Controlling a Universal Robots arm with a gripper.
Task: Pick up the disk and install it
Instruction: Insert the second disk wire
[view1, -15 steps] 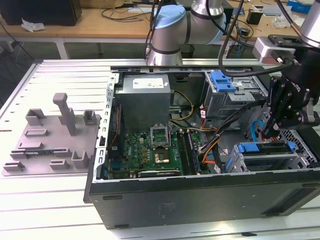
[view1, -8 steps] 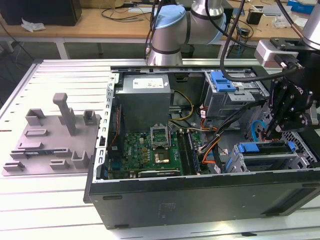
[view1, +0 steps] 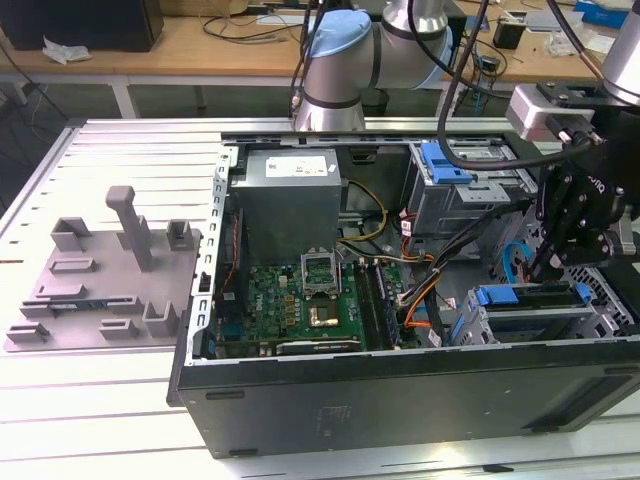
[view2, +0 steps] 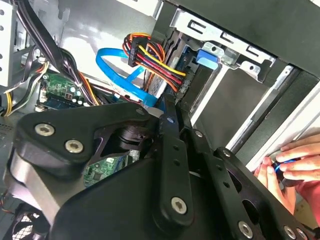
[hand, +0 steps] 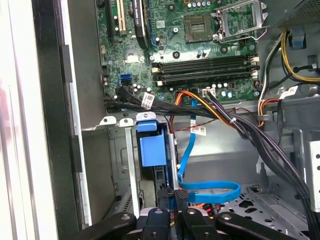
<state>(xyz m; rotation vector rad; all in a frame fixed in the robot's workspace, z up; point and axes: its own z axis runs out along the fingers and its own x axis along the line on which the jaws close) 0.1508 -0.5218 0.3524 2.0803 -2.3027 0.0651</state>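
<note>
Disk (view1: 525, 296): sits in the lower drive cage (view1: 530, 322) at the corner of the open computer case (view1: 400, 395), on the exterior view's right. Blue carrier rail on top, metal cage around it. In the first wrist view the disk (hand: 151, 150) shows its blue end standing in the slot, flanked by cage walls. It looks seated or close to it; how deep, I cannot tell.

Orientation: in the exterior view the rail runs along that view's left-right, so the long axis lies along the cage, blue end toward the case interior. The slot seems to fix that heading, since the rails only enter one way.

Gripper (view1: 542, 270): hangs just above the cage. In the first wrist view the gripper (hand: 175, 194) has its fingertips nearly closed, likely on something thin between them, close by the disk's end and a looped blue data cable (hand: 210, 191). Likely placed to hold, not press.

Around: motherboard (view1: 300, 300) mid-case; grey fixture plate (view1: 100, 280) on the desk (view1: 100, 400). A person's hand (view2: 292, 162) at the case edge in the second wrist view.
</note>
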